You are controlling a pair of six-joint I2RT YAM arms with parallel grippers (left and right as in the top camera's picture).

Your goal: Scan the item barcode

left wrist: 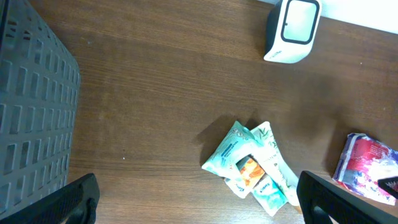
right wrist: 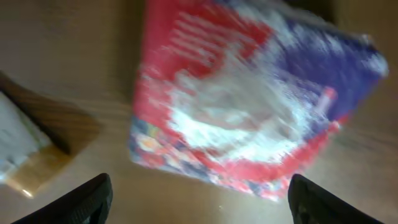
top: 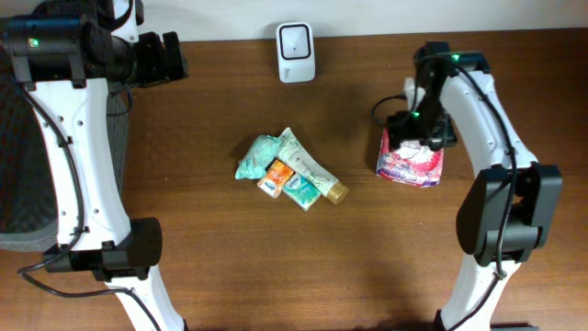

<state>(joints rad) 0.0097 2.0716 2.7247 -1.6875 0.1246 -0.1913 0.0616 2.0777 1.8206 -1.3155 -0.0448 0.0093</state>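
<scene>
A red, blue and white packet point(top: 411, 164) lies flat on the table at the right, blurred in the right wrist view point(right wrist: 249, 99). My right gripper point(top: 418, 129) hovers just above it, open, its fingers point(right wrist: 87, 199) wide apart with the packet below them point(right wrist: 199, 190). The white barcode scanner point(top: 295, 51) stands at the table's far edge, also visible from the left wrist camera point(left wrist: 291, 30). My left gripper point(top: 170, 57) is open at the far left, high over the table point(left wrist: 199, 193), holding nothing.
A pile of teal pouches, a small orange packet and a tube with a gold cap point(top: 289, 170) lies mid-table point(left wrist: 252, 165). A dark mesh basket point(top: 14, 184) stands at the left edge point(left wrist: 31, 106). The tube's cap end point(right wrist: 25, 155) is left of the packet.
</scene>
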